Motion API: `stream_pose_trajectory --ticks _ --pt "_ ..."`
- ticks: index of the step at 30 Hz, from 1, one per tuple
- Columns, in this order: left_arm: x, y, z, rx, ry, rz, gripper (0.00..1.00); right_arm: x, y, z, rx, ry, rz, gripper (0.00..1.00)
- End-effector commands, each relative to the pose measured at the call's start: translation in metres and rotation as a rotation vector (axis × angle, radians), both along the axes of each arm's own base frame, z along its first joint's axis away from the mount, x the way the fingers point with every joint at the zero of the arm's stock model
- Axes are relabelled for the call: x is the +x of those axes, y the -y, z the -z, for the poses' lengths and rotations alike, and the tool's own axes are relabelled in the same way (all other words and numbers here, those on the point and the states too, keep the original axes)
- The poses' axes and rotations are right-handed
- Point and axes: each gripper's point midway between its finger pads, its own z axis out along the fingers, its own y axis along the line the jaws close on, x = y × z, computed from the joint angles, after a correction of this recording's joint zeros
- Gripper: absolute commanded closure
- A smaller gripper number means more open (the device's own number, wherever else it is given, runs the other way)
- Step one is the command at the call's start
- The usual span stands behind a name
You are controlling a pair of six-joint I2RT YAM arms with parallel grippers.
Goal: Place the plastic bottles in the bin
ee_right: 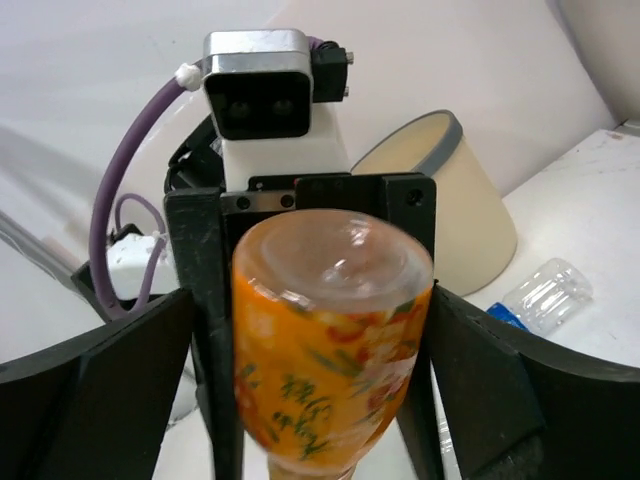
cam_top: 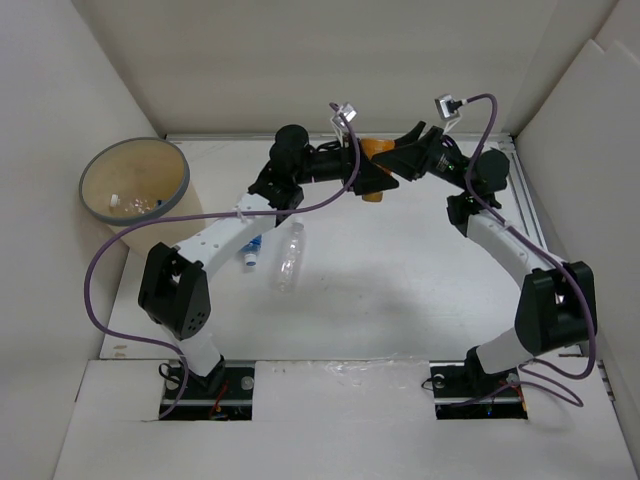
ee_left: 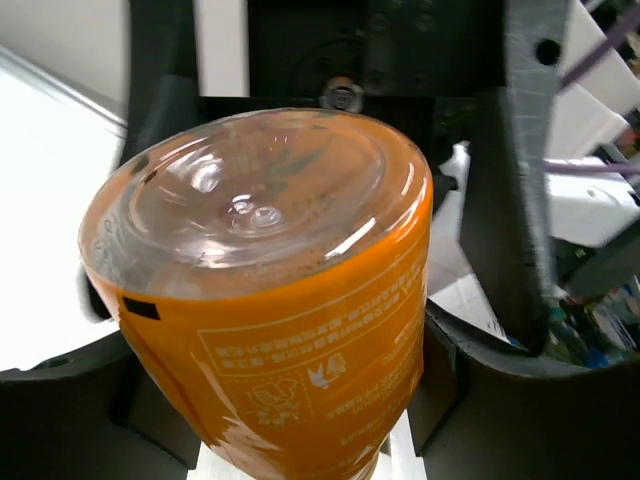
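your left fingers (ee_left: 70, 400) are clamped on the orange bottle (ee_left: 300, 340), over the far middle of the desk (cam_top: 400, 290). your right fingers (ee_right: 80, 390) stand apart on either side of it. a clear bottle (cam_top: 289, 258) lies on the desk nearer you; the bin (cam_top: 135, 141) sits far left.

L gripper (cam_top: 366, 172) clamped; R gripper (cam_top: 397, 160) spread wide; tips meet far-center.

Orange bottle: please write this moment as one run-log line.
orange bottle: mid-air | left gripper: shut on orange bottle | right gripper: open around it | clear bottle: on table | bin: not reached
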Motion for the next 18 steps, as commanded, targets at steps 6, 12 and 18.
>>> stream_pose_trajectory --ticks 6,12,18 --pt "0.087 -0.084 -0.065 0.025 0.041 -0.455 1.00 0.039 0.069 0.011 -0.132 0.051 0.341 0.00" --pt "0.164 -0.289 -0.084 0.103 -0.120 -1.124 1.00 0.057 0.083 0.058 -0.361 -0.081 0.514 0.00" --pt "0.143 -0.460 -0.053 0.085 -0.338 -1.496 1.00 0.059 0.070 0.075 -0.442 -0.089 0.562 0.00"
